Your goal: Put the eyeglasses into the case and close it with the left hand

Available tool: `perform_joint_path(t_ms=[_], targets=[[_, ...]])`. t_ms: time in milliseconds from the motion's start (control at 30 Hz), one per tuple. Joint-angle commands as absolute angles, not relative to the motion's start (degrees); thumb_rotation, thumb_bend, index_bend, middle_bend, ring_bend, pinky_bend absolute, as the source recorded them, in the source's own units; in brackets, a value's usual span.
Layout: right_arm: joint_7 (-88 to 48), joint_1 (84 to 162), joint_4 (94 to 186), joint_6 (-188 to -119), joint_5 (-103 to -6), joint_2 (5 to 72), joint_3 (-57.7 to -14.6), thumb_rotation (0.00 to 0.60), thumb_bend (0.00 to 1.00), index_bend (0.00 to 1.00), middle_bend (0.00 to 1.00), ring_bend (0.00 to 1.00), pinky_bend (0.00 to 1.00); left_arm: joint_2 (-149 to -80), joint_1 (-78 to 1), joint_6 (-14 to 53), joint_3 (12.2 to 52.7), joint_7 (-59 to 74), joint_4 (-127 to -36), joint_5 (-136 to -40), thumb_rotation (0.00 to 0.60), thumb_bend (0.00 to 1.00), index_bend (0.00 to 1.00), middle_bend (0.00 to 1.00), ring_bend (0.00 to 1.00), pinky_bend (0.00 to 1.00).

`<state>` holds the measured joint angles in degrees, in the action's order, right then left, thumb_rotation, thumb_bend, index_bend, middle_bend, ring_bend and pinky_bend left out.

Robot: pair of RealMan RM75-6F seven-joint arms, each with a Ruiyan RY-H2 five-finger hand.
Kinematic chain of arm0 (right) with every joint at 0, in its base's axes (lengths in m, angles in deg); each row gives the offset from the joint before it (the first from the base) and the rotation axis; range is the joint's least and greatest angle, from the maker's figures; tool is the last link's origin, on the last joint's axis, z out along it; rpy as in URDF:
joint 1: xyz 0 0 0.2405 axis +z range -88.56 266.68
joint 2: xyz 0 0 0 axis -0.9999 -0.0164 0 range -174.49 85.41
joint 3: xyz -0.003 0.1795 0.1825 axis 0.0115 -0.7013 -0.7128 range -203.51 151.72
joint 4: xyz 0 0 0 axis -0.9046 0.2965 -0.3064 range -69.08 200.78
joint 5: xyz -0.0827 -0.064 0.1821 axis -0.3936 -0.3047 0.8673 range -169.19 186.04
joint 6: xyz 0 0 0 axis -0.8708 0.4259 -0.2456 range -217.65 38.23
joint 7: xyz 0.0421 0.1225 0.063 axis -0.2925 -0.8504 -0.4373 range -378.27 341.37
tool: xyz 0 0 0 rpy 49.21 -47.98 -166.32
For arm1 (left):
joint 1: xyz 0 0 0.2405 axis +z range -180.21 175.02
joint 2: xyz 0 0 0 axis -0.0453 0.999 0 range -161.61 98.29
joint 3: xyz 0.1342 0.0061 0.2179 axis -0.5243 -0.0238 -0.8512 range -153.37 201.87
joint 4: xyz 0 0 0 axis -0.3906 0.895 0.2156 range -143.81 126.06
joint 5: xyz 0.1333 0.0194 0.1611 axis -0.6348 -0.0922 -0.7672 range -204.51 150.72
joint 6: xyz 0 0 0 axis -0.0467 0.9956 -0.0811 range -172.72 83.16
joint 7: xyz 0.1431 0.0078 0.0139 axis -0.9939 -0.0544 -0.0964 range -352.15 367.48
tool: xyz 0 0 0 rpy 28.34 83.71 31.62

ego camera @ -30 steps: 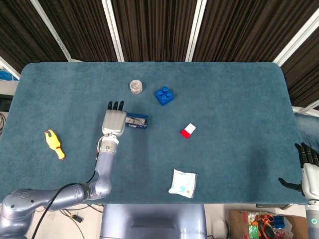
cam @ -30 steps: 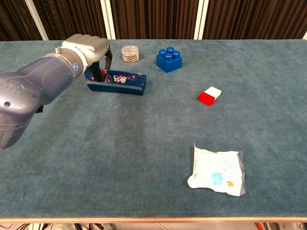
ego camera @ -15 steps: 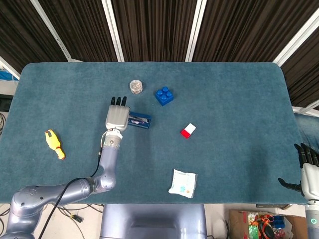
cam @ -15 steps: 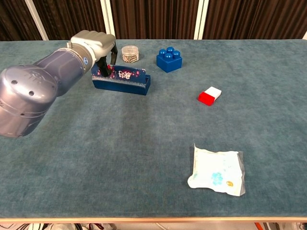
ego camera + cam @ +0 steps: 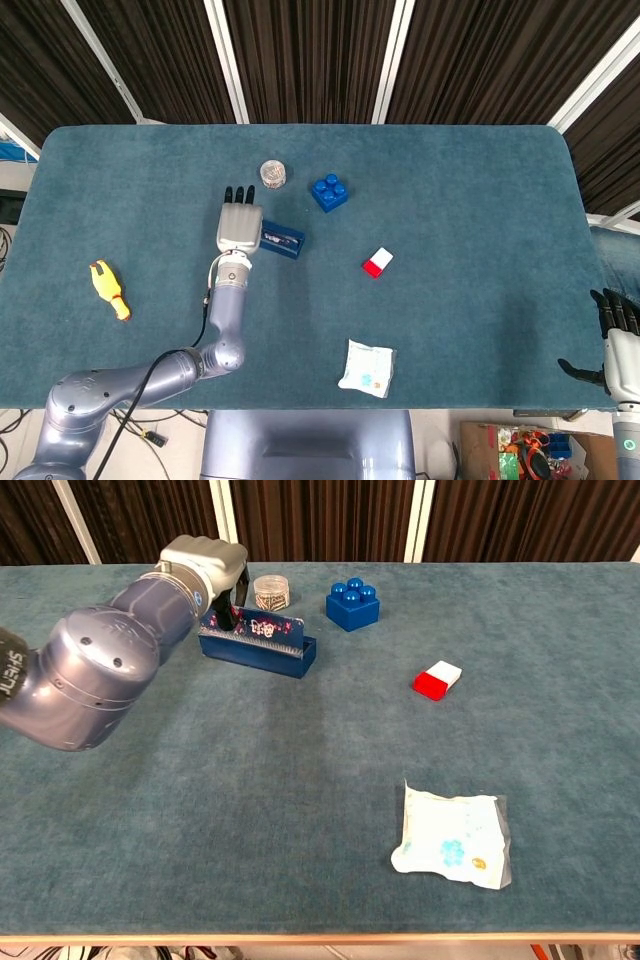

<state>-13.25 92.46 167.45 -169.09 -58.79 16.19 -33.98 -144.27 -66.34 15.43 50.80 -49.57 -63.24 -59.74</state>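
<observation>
The dark blue eyeglass case [image 5: 287, 243] [image 5: 262, 646] lies left of the table's middle, its patterned lid standing upright along the near side. Something pale shows inside it in the head view; I cannot make out the eyeglasses clearly. My left hand [image 5: 240, 225] [image 5: 205, 562] is over the case's left end. Its fingers reach past the lid and a dark thumb comes down on the lid's near face, so it pinches the lid. My right hand [image 5: 618, 345] hangs off the table's right front corner, fingers apart, holding nothing.
A small clear jar [image 5: 272, 173] [image 5: 270, 591] stands just beyond the case, and a blue brick [image 5: 329, 192] [image 5: 352, 604] is to its right. A red-and-white block [image 5: 377, 262] [image 5: 437, 680], a white packet [image 5: 366, 368] [image 5: 452, 837] and a yellow toy [image 5: 110, 290] lie further off.
My left hand has moved away from me and slightly right, and the case has shifted with it towards the jar. The right hand has not moved.
</observation>
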Motion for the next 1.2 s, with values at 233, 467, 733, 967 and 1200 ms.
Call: perform_joint_path(t_ms=[233, 467, 733, 967, 1200], targets=[[-13.26, 92.52, 167.6, -168.92, -58.61, 16.06, -33.97, 0.6, 0.12, 0.08, 0.0, 0.09, 0.22, -146.51, -68.42, 14.88, 51.07, -50.23, -59.06, -59.28, 0.6, 0.47, 0.58, 0.09, 0.07, 0.09], [-13.23, 92.51, 167.69, -168.9, -58.32, 16.0, -34.04, 0.6, 0.12, 0.08, 0.0, 0.09, 0.22, -148.91, -70.0, 13.34, 51.75, -49.99, -53.94, -58.61, 0.6, 0.47, 0.55, 0.09, 0.07, 0.09], [-13.36, 92.52, 168.04, -168.75, -58.28, 15.78, -33.98, 0.6, 0.12, 0.08, 0.0, 0.09, 0.22, -152.1, -71.65, 10.71, 52.42, -48.3, -47.35, -58.72, 0.6, 0.47, 0.51, 0.09, 0.07, 0.09], [-13.5, 92.51, 168.09, -168.55, -58.13, 15.64, -33.9, 0.6, 0.12, 0.08, 0.0, 0.09, 0.22, -154.72, -73.23, 8.62, 53.34, -45.93, -41.67, -59.48, 0.6, 0.47, 0.49, 0.09, 0.07, 0.09], [-13.54, 92.58, 168.29, -168.22, -57.86, 15.51, -33.86, 0.6, 0.12, 0.09, 0.0, 0.09, 0.22, -156.66, -74.6, 7.46, 54.04, -43.75, -37.24, -60.79, 0.6, 0.47, 0.49, 0.09, 0.07, 0.09]])
